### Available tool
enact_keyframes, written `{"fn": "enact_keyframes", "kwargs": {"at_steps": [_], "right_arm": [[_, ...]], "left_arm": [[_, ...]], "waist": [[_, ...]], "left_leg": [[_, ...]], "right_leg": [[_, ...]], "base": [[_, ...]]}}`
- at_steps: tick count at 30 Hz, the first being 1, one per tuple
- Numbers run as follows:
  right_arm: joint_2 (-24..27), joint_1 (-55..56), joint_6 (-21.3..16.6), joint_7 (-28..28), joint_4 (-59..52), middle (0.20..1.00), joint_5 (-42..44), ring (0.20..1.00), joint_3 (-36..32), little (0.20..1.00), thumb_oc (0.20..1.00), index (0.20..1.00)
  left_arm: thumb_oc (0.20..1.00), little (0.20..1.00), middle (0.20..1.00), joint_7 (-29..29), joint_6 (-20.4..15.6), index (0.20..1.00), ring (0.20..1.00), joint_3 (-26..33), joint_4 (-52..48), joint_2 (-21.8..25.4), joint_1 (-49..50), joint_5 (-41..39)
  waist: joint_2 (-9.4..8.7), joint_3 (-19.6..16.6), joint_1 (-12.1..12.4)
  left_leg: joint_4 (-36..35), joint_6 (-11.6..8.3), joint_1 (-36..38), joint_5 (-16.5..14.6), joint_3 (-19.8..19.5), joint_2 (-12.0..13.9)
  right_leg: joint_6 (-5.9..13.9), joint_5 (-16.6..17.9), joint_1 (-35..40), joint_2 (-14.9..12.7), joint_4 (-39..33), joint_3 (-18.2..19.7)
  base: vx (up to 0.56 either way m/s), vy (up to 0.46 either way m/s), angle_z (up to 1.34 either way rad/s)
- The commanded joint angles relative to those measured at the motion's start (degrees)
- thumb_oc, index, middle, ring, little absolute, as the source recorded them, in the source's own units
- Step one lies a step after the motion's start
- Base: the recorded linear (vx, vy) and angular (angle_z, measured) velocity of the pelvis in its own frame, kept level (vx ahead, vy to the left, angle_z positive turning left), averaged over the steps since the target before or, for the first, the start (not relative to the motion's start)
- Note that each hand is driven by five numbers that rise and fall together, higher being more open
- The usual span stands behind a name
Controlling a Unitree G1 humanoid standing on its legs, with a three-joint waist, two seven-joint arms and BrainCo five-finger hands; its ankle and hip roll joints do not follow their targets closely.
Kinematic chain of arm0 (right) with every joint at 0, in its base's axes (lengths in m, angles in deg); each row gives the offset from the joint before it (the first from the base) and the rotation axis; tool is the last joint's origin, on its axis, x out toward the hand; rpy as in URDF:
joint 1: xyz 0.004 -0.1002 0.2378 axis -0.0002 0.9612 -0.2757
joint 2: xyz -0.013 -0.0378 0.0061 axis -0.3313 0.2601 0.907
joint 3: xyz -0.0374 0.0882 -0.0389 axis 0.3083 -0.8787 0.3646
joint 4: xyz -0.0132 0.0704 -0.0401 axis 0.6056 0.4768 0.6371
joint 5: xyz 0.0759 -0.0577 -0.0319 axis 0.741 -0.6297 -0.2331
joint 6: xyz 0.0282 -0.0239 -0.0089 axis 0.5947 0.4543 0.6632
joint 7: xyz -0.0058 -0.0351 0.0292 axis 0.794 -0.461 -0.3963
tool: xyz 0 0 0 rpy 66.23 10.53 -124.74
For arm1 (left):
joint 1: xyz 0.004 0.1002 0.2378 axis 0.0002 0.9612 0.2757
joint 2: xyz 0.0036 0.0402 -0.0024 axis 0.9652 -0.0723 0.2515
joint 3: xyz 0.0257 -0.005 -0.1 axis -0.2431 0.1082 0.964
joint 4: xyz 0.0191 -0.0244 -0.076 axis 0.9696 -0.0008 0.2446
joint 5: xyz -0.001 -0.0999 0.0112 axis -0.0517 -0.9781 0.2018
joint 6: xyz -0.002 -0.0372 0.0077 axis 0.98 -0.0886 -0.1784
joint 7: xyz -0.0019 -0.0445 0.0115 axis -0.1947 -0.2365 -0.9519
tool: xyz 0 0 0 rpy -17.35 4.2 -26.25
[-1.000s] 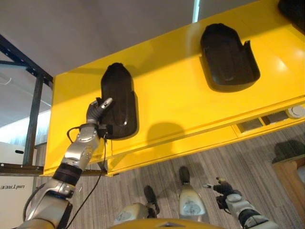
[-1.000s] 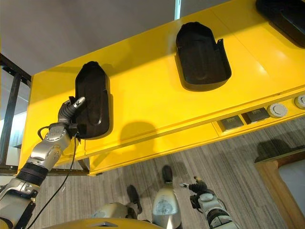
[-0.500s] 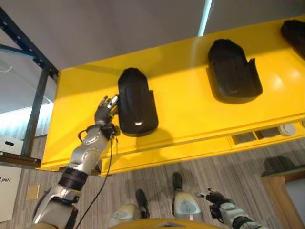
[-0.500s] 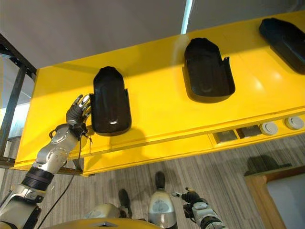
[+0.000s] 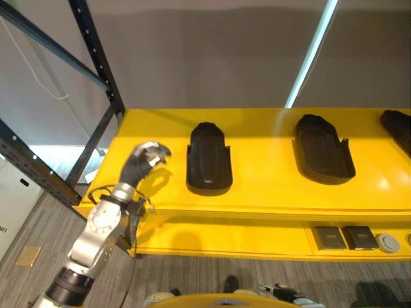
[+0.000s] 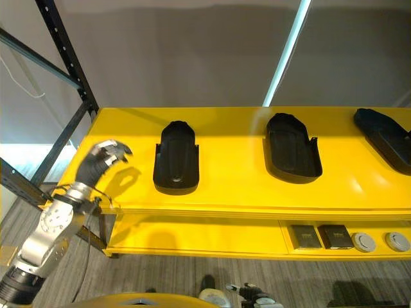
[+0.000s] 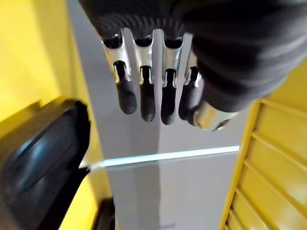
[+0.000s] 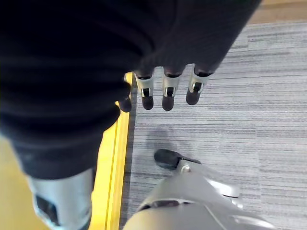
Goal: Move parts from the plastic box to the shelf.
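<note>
Three black moulded parts lie on top of the yellow shelf (image 5: 257, 199): the leftmost part (image 5: 209, 157), a second one (image 5: 323, 147) in the middle and a third (image 5: 398, 125) at the right edge. My left hand (image 5: 144, 160) hovers over the shelf's left end, a short way left of the leftmost part and not touching it. Its fingers (image 7: 146, 96) are relaxed and hold nothing; the part (image 7: 38, 158) shows beside them. My right hand (image 8: 168, 91) hangs low over the floor, fingers straight and empty.
Black rack uprights (image 5: 96, 58) rise at the left of the shelf. On the lower level sit two dark square pieces (image 5: 327, 236) and two round ones (image 5: 387, 242). A white box (image 5: 13, 205) stands on the grey carpet at the far left.
The camera has tilted, so the whole picture shifted. My left hand has let go of the leftmost black part and drawn back to the left; the part stays on the shelf.
</note>
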Motion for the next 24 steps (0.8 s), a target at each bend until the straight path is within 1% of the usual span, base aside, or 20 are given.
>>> {"fn": "enact_keyframes", "kwargs": {"at_steps": [1,3,4,5,7,8,9,10,11,12,15,16,21,24], "right_arm": [[0.46,-5.17,0.54,-0.89,5.00,1.000,1.21,1.000,0.80,1.000,1.000,1.000],[0.64,-5.76,0.47,-1.53,5.54,1.000,-0.02,1.000,1.03,1.000,1.000,1.000],[0.91,-6.39,-0.04,-2.04,6.24,1.000,-0.64,1.000,1.62,1.000,1.000,1.000],[1.08,-6.47,-0.29,-2.34,6.23,1.000,-1.03,1.000,1.98,1.000,1.000,1.000],[1.19,-6.62,-0.41,-2.79,6.32,1.000,-1.65,1.000,2.49,1.000,1.000,1.000],[1.33,-6.62,-0.26,-3.04,6.15,1.000,-2.25,1.000,2.69,1.000,1.000,1.000],[1.23,-6.57,-0.07,-2.98,6.06,1.000,-2.81,1.000,2.86,1.000,1.000,1.000],[1.37,-6.63,0.28,-3.13,5.89,1.000,-2.91,1.000,2.99,1.000,1.000,1.000],[1.19,-6.48,0.47,-2.83,5.56,1.000,-2.54,1.000,3.35,1.000,1.000,1.000],[1.07,-6.25,0.50,-2.72,5.38,1.000,-2.47,1.000,3.43,1.000,1.000,1.000],[1.09,-6.00,1.15,-2.60,5.13,1.000,-2.76,1.000,3.47,1.000,1.000,1.000],[1.18,-5.89,1.34,-2.56,5.26,1.000,-2.52,1.000,3.36,1.000,1.000,1.000],[1.10,-5.53,1.39,-2.54,5.26,1.000,-2.26,1.000,3.18,1.000,1.000,1.000],[0.93,-5.22,1.58,-2.64,4.77,1.000,-2.00,1.000,3.51,1.000,1.000,1.000]], "left_arm": [[0.200,0.200,0.200,18.41,-5.24,0.200,0.200,-5.03,0.22,0.85,-6.19,-4.44],[0.200,0.200,0.200,23.34,-5.33,0.200,0.200,-7.95,-0.07,1.60,-6.08,-4.82],[0.200,0.200,0.200,25.77,-6.03,0.200,0.200,-10.33,-1.00,3.27,-6.95,-4.51],[0.200,0.200,0.200,27.51,-5.20,0.200,0.200,-11.10,-2.01,4.42,-7.78,-4.95],[0.200,0.200,0.200,30.25,-2.62,0.200,0.200,-11.79,-3.02,5.89,-8.94,-7.93],[0.200,0.200,0.200,32.24,-0.07,0.200,0.200,-11.80,-3.79,6.52,-9.34,-10.78],[0.200,0.200,0.200,33.86,3.28,0.200,0.200,-11.98,-4.43,6.75,-9.69,-13.56],[0.200,0.200,0.200,33.26,5.11,0.200,0.200,-12.08,-4.69,6.91,-9.78,-13.26],[0.200,0.200,0.200,31.05,6.67,0.200,0.200,-12.66,-4.05,7.31,-9.96,-12.27],[0.200,0.200,0.200,29.83,7.41,0.200,0.200,-12.63,-3.38,7.22,-9.64,-12.40],[0.200,0.200,0.200,29.16,9.06,0.200,0.200,-12.45,-1.53,6.16,-8.41,-16.86],[0.200,0.200,0.200,29.26,8.90,0.200,0.200,-12.45,0.34,4.60,-7.68,-17.39],[0.200,0.200,0.200,29.02,9.11,0.200,0.200,-12.67,2.64,2.61,-7.28,-16.15],[0.200,0.200,0.200,27.83,9.04,0.200,0.200,-13.12,4.90,1.30,-7.61,-16.34]], "waist": [[0.28,3.11,-1.15],[0.61,3.01,-1.23],[1.12,2.83,-1.55],[1.41,2.70,-1.82],[1.73,2.58,-2.05],[1.92,2.40,-2.19],[2.05,2.19,-2.31],[2.10,2.02,-2.43],[2.05,1.74,-2.61],[2.00,1.63,-2.70],[2.00,1.55,-2.80],[1.96,1.89,-2.88],[1.91,2.32,-3.18],[1.88,2.73,-3.62]], "left_leg": [[-0.04,0.06,-1.87,-2.96,-0.53,0.63],[-0.04,0.20,-1.85,-3.05,-0.59,0.60],[-0.04,0.24,-1.90,-3.07,-0.30,0.57],[-0.04,0.34,-1.96,-3.10,-0.18,0.50],[-0.04,0.35,-2.02,-3.11,-0.04,0.44],[-0.04,0.30,-2.10,-3.06,-0.02,0.37],[-0.04,0.31,-2.15,-3.10,-0.02,0.31],[-0.04,0.32,-2.19,-3.10,-0.04,0.26],[-0.04,0.45,-2.19,-3.21,-0.13,0.15],[-0.04,0.54,-2.18,-3.28,-0.10,0.12],[-0.04,0.74,-2.30,-3.39,0.08,0.00],[-0.04,1.00,-2.29,-3.54,0.09,-0.14],[-0.04,1.13,-2.28,-3.71,0.18,-0.28],[-0.04,1.25,-2.50,-3.76,0.45,-0.36]], "right_leg": [[1.14,-9.40,6.12,0.43,0.16,-1.01],[1.32,-9.33,6.08,0.28,0.16,-1.25],[1.60,-9.27,5.95,0.14,0.16,-1.28],[1.78,-9.20,5.79,-0.05,0.16,-1.25],[1.98,-9.08,5.63,-0.24,0.16,-1.20],[2.12,-8.98,5.50,-0.34,0.16,-1.12],[2.31,-8.86,5.36,-0.47,0.16,-1.09],[2.46,-8.77,5.28,-0.55,0.16,-0.98],[2.55,-8.68,5.16,-0.58,0.16,-0.85],[2.57,-8.66,5.09,-0.60,0.16,-0.83],[2.55,-8.57,4.87,-0.69,0.16,-0.68],[2.40,-8.49,4.82,-0.63,0.16,-0.54],[2.32,-8.41,4.72,-0.62,0.16,-0.37],[2.32,-8.27,4.37,-0.66,0.16,-0.06]], "base": [[-0.08,0.038,0.08],[-0.03,0.081,0.10],[-0.02,0.123,0.05],[-0.02,0.125,0.03],[0.00,0.068,0.04],[0.01,0.050,0.02],[0.02,0.051,0.00],[0.03,0.035,-0.01],[0.04,0.019,-0.01],[0.05,0.009,-0.01],[0.05,0.000,-0.01],[0.04,-0.007,-0.01],[0.04,-0.012,0.00],[0.06,-0.020,0.00]]}}
